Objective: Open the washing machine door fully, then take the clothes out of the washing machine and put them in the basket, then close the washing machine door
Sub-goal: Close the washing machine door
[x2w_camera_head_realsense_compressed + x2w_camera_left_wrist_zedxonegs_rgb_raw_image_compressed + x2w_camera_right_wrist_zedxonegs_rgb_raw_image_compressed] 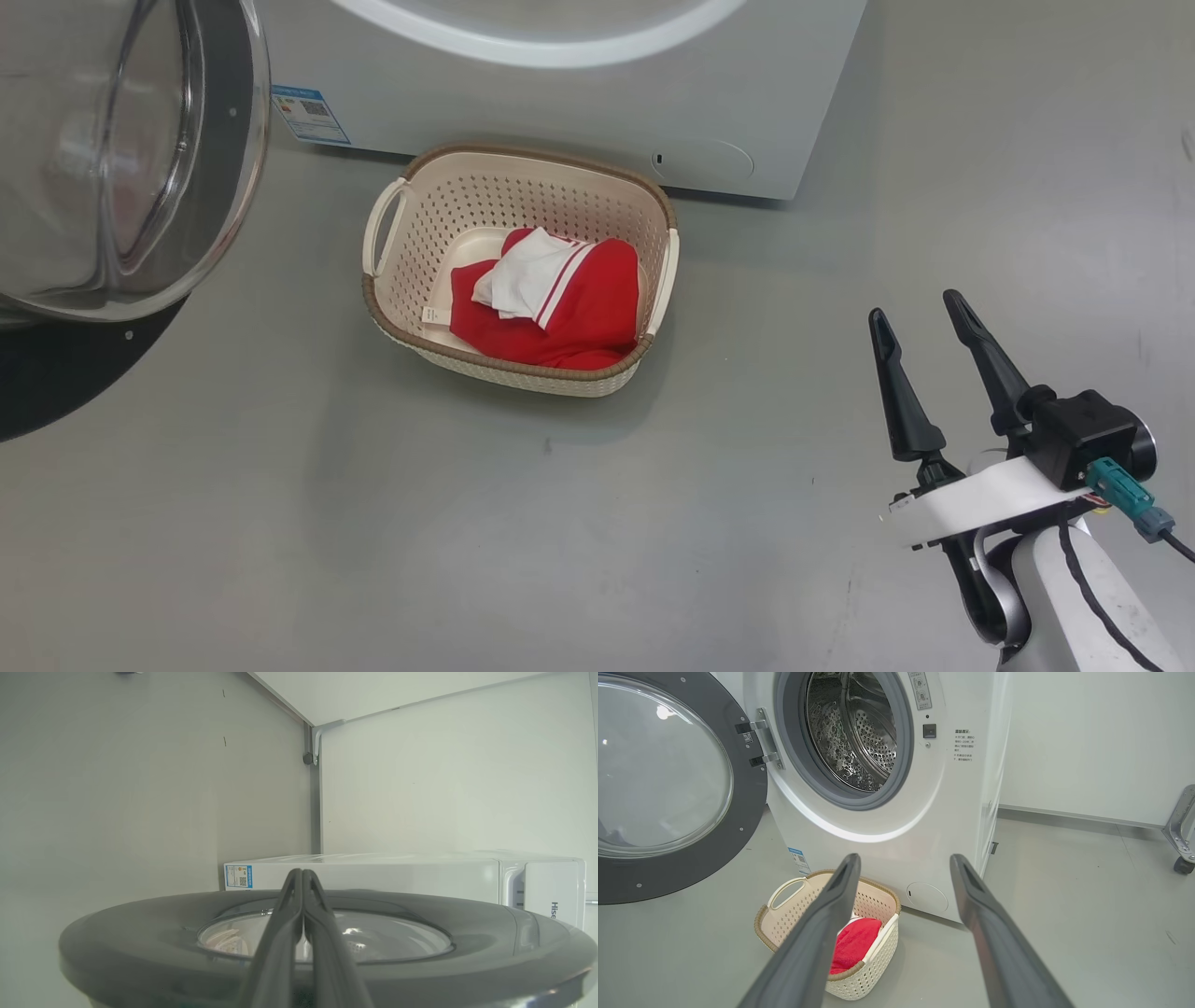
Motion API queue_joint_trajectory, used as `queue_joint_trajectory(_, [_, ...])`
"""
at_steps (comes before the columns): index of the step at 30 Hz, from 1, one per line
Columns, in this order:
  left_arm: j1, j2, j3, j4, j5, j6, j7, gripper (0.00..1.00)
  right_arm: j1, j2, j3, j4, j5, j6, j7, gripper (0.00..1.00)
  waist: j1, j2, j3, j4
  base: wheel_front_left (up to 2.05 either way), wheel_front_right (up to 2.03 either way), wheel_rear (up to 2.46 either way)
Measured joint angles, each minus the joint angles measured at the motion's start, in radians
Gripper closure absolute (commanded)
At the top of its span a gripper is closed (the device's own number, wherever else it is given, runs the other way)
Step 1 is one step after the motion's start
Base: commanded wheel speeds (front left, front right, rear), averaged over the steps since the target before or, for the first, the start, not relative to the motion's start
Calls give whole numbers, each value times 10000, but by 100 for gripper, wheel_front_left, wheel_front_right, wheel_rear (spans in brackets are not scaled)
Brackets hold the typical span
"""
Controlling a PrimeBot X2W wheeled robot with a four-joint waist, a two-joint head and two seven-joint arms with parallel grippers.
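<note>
Since the clothes [560,313] are lying in the basket [523,157], the clenched left end effector [302,875] is likely preparing to push the door [140,938] shut; the right end effector [917,310] is hanging released.

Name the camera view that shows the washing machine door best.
Right wrist view: the washing machine door stands swung open on its hinges, nearly whole. Head view catches its glass bowl and black rim, cropped at the left edge. Left wrist view looks low across its outer face, partly behind the shut left pincer.
</note>
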Motion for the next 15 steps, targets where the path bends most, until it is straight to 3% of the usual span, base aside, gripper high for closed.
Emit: queue_joint_trajectory(15, [727, -786, -1225, 15, -441, -1175, 2972, 100, 111, 86, -36, 138, 65, -2, -12, 0, 0, 0, -557, 310, 0, 0, 0])
